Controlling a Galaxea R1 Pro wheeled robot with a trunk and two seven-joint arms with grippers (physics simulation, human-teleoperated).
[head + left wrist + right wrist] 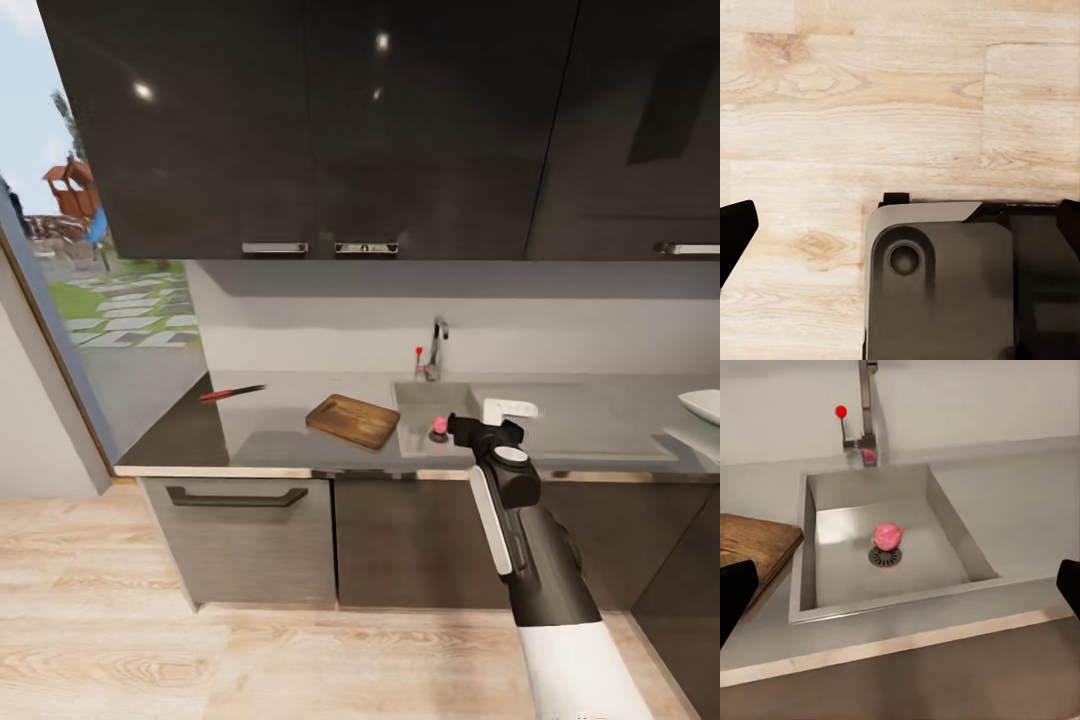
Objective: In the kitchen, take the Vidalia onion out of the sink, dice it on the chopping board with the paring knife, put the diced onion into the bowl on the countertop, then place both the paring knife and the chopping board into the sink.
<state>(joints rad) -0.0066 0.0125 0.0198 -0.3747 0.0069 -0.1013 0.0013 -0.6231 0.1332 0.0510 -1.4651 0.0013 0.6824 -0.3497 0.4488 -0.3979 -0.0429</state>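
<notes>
Down in the sink, the Vidalia onion rests beside the round drain, ahead of and between the right gripper fingers, which are spread wide, well short of it. Beside the basin lies the chopping board.

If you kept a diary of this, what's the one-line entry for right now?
stage: reaching for sink | onion: in basin by drain | right gripper: open, empty, before sink | chopping board: on countertop | paring knife: on countertop
</notes>
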